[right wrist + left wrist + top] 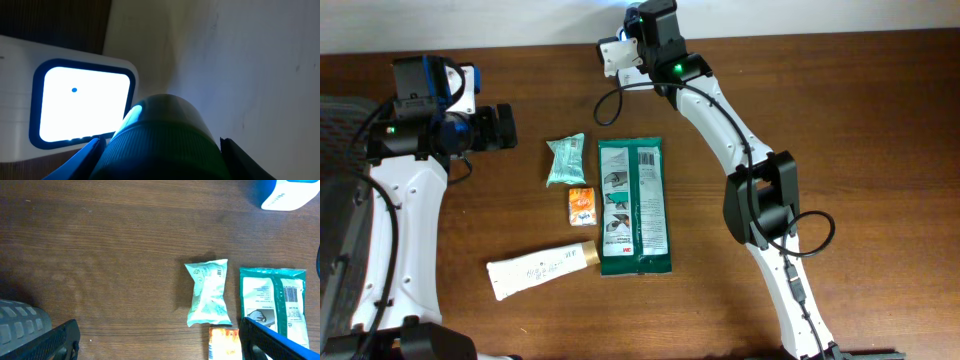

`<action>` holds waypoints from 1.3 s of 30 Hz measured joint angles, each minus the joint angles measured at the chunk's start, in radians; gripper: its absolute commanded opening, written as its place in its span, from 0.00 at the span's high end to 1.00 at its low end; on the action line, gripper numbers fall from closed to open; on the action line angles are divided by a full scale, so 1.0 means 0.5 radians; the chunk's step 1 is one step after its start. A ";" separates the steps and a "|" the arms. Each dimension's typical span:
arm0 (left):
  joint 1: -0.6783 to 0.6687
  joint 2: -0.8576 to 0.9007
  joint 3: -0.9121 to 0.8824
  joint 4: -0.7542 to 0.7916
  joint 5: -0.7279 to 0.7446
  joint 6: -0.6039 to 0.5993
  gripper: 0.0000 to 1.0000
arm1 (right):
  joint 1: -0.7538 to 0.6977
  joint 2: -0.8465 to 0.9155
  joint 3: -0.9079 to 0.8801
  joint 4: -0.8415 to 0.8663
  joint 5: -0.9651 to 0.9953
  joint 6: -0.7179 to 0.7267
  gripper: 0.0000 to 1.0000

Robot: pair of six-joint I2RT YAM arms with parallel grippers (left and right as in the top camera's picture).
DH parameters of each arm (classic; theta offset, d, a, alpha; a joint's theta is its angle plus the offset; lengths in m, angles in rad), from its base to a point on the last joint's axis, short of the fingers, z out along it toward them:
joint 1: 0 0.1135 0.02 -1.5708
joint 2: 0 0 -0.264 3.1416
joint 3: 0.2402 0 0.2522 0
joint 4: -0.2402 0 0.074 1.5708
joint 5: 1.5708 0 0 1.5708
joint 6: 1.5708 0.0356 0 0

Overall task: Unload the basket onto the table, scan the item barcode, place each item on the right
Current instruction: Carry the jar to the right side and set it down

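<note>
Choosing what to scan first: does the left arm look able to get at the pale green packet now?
Probably yes. The left gripper, jaws open, sits close beside the pale green packet with only bare table between; the orange packet lies beyond, not blocking.

A dark brown wood-grain surface (860, 110) fills nearly the whole overhead view, its grain running from side to side. Its finish is matt, and the left wrist view shows a faint paler sheen across the boards. Beyond the far edge runs a pale strip (470, 20), brightest, with a cold bluish tint, near the middle of that edge. In the right wrist view an off-white wall (260, 60) rises behind the far edge, carrying a few faint scuffs and the same bluish cast. Along the left edge lies a dark grey ribbed patch (334, 130); what it is cannot be told.
</note>
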 measured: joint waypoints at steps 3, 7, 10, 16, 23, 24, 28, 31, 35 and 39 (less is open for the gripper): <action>0.000 0.000 -0.001 -0.001 0.000 0.000 0.01 | -0.017 0.000 0.000 -0.001 -0.015 -0.025 0.71; 0.001 0.000 -0.001 -0.001 0.000 0.001 0.01 | -0.017 0.000 0.000 -0.005 -0.031 -0.009 0.71; 0.000 0.000 -0.001 0.000 0.000 0.001 0.01 | -0.024 -0.008 0.000 -0.031 -0.140 0.190 0.71; 0.000 0.000 -0.001 -0.001 0.000 0.001 0.01 | -0.081 -0.450 0.000 -0.659 -0.359 0.858 0.71; 0.000 0.000 -0.001 -0.001 0.001 0.001 0.01 | -0.294 -0.738 0.025 -2.210 -0.522 1.167 0.70; 0.001 0.000 -0.001 -0.002 0.000 0.001 0.01 | -0.372 -0.710 0.021 -2.365 -0.568 1.173 0.70; 0.001 0.000 -0.001 0.000 0.000 0.001 0.01 | -0.739 -0.648 0.014 -2.522 -0.616 1.233 0.70; 0.000 0.000 -0.001 -0.002 0.000 0.001 0.01 | -1.046 -0.570 0.014 -2.341 -0.637 1.423 0.66; 0.000 0.000 -0.001 -0.001 0.000 0.001 0.01 | -1.368 -0.397 0.014 -2.261 -0.609 1.619 0.65; 0.000 0.000 -0.001 -0.001 0.000 0.001 0.01 | -1.548 -0.320 0.011 -2.230 -0.599 1.655 0.66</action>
